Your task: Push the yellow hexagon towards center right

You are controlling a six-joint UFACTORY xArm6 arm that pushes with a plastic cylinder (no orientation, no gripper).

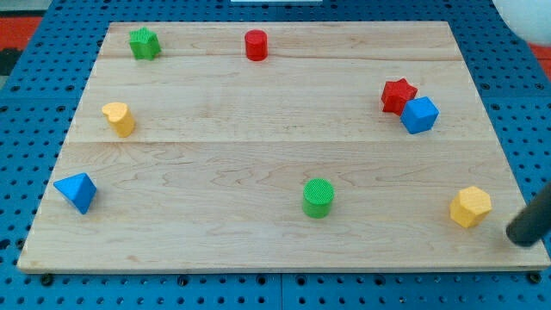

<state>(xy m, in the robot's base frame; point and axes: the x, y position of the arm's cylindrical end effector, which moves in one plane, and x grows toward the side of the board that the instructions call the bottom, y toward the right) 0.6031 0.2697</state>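
While the wooden board (pixel 275 172) fills most of the view over a blue pegboard (pixel 34 86), my tip (pixel 519 234) sits at the view's bottom right, just inside the board's right edge. The rod is a plain dark bar with nothing to open or close, and it holds nothing. The tip stands just to the right of the yellow hexagon (pixel 470 207), near it but apart.

The yellow hexagon lies at the board's bottom right corner. It is about as wide as it is deep (no clear long axis), and which way it points I cannot tell.

Up the right side, a blue cube (pixel 420 114) touches a red star (pixel 398 95). A green cylinder (pixel 318 197) stands at bottom centre, a red cylinder (pixel 256 45) at top centre. On the left are a green star (pixel 144 43) at the top, a yellow heart-like block (pixel 119 118) midway, and a blue triangular block (pixel 77 190) low down.
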